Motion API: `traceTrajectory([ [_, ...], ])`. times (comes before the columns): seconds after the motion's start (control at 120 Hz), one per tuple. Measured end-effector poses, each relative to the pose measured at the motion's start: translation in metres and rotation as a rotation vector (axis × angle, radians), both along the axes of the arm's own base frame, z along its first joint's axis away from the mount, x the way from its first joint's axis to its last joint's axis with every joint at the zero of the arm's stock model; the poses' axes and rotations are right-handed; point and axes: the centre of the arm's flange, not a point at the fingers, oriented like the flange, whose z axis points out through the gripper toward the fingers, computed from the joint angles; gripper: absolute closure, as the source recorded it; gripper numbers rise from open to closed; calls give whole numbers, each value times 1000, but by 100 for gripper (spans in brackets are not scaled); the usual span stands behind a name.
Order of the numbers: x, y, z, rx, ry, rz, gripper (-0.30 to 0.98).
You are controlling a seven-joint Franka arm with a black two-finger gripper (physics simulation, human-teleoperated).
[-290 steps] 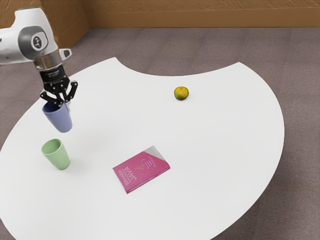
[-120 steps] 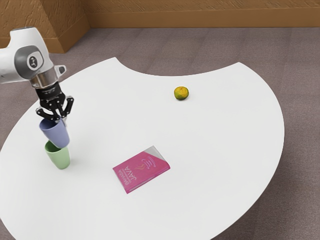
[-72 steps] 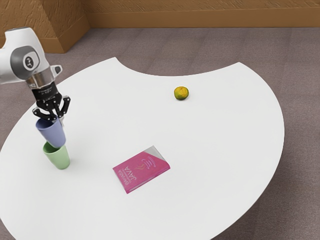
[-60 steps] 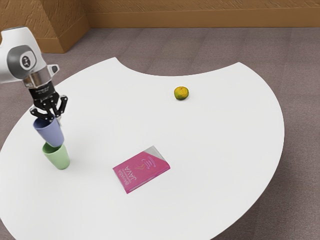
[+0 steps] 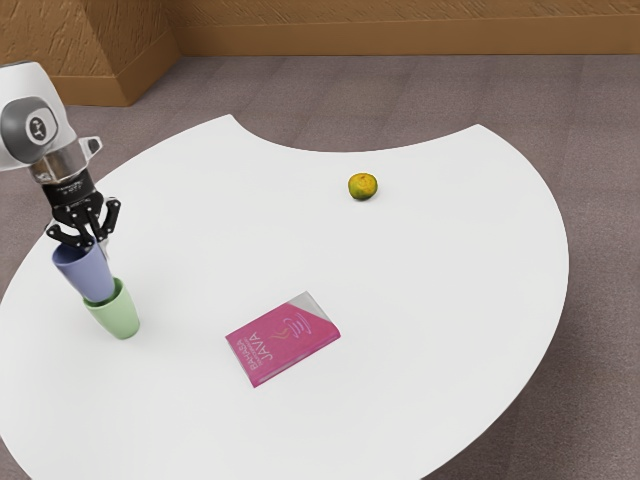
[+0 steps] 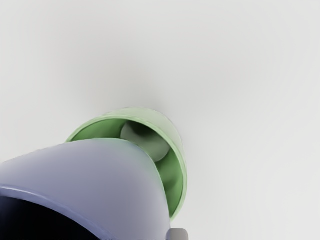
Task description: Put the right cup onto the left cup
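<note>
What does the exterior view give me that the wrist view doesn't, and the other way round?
Exterior view: the pink book, the orange fruit, and the hand shut on the rim of the blue cup.
Wrist view: a look down into the green cup, its inner bottom exposed beside the blue cup.
Both: the blue cup overlapping the green cup's mouth, and the white table.

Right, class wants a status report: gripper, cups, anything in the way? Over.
Gripper shut on tapered blue cup. Cup's base off-centre over mouth of tapered green cup, not nested. Flat pink book, round yellowish fruit well aside.
</note>
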Motion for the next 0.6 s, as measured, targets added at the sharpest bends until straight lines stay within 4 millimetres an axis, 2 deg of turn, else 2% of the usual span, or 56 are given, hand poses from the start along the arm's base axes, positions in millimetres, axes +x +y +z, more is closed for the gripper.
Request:
traceTrajectory([
  [0.033,0,0,0,0,0,0,77],
  [0.2,2,-3,-1,-1,-4,-5,41],
  [0.333,2,-3,6,1,-17,-7,23],
  [0.367,4,-3,18,11,-34,-13,20],
  [0.483,25,-10,99,62,-142,-128,12],
  [0.533,35,-27,130,76,-188,-231,10],
  [0.6,53,-63,163,91,-241,-389,8],
])
